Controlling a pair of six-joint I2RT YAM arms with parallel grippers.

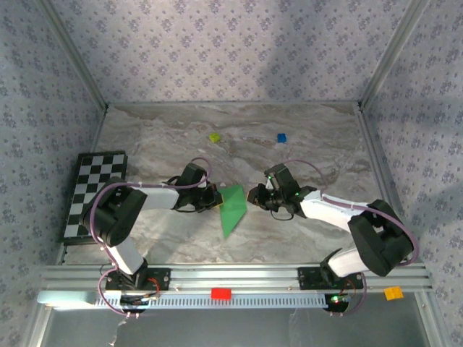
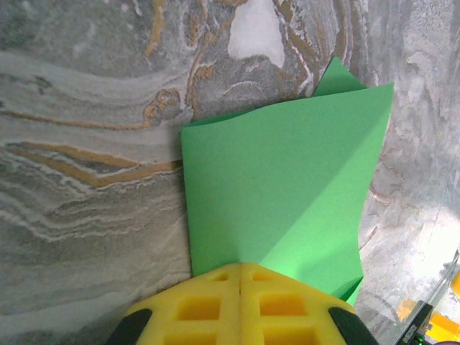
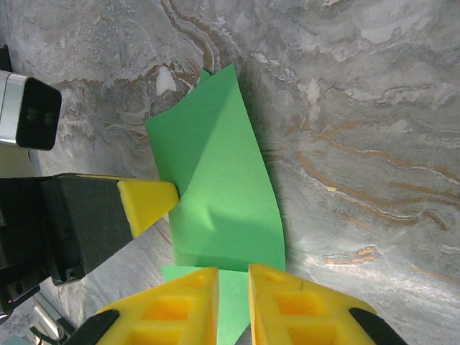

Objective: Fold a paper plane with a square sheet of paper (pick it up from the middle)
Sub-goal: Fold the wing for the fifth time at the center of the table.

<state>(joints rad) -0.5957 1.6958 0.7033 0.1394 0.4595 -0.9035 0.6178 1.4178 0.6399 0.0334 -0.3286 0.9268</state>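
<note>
Seen from above, the sheet of paper (image 1: 233,210), bright green and folded to a triangular outline, lies on the marbled table (image 1: 304,238) between the two arms. The left gripper (image 1: 215,196) meets its left edge, and the right gripper (image 1: 255,195) stands just beside its upper right corner. A checkerboard (image 1: 94,194) lies well apart at the left. In the left wrist view, the yellow fingers (image 2: 208,309) are pressed together with no gap, clamped on the near edge of the sheet, which shows a diagonal crease. In the right wrist view, the right gripper's fingers (image 3: 287,302) stand a narrow gap apart with green paper showing in the gap. Whether they touch it cannot be confirmed. The left gripper's fingertip rests on the sheet's edge.
</note>
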